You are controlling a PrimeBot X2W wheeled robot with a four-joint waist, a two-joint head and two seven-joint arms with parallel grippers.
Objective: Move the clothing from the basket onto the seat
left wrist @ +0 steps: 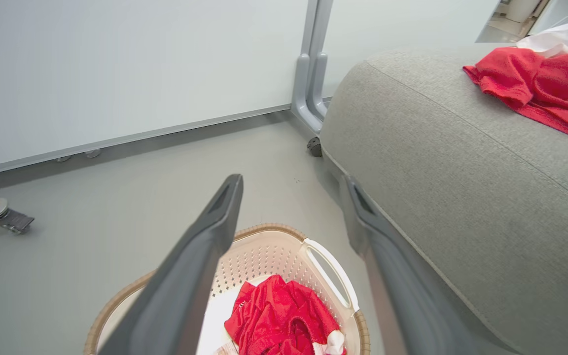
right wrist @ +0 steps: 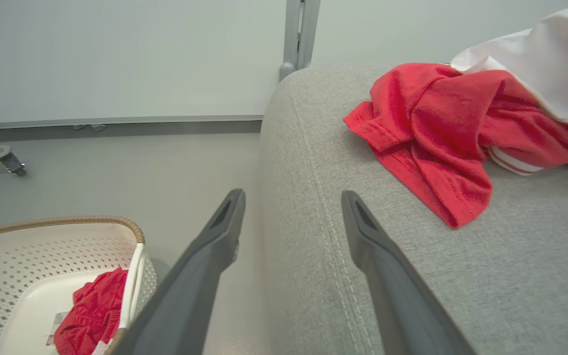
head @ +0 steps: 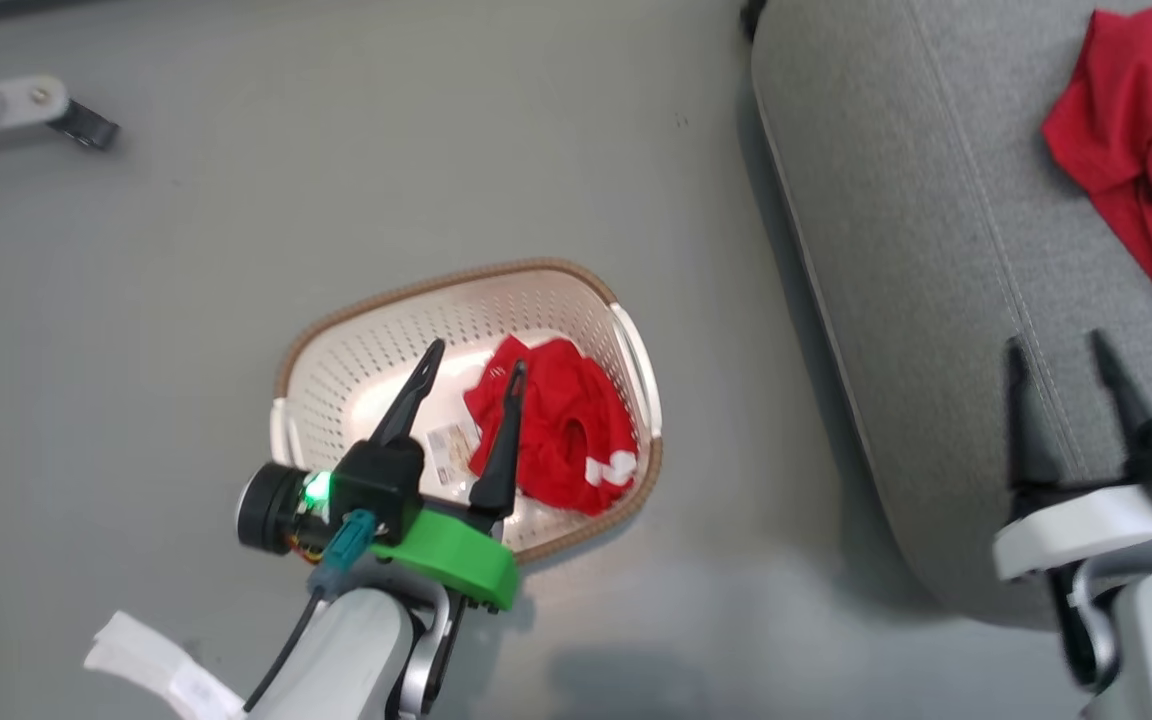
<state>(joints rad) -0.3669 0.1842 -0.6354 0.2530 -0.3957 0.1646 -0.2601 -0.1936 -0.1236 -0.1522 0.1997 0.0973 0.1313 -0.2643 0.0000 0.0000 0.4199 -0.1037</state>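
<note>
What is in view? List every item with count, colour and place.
Floor: one, grey, under everything.
Basket: one, cream-white with brown rim, on the floor.
Seat: one, grey, right of the basket.
Basket garment: one, red with white, crumpled inside the basket.
Seat garment: one, red with white, lying on the seat.
Label: one, white, on the basket's bottom.
Wall panels: two, pale, beyond the floor.
Castor leg: one, metal grey, far left on the floor.
Left gripper: one, dark fingers, open over the basket.
Right gripper: one, dark fingers, open over the seat's edge.
</note>
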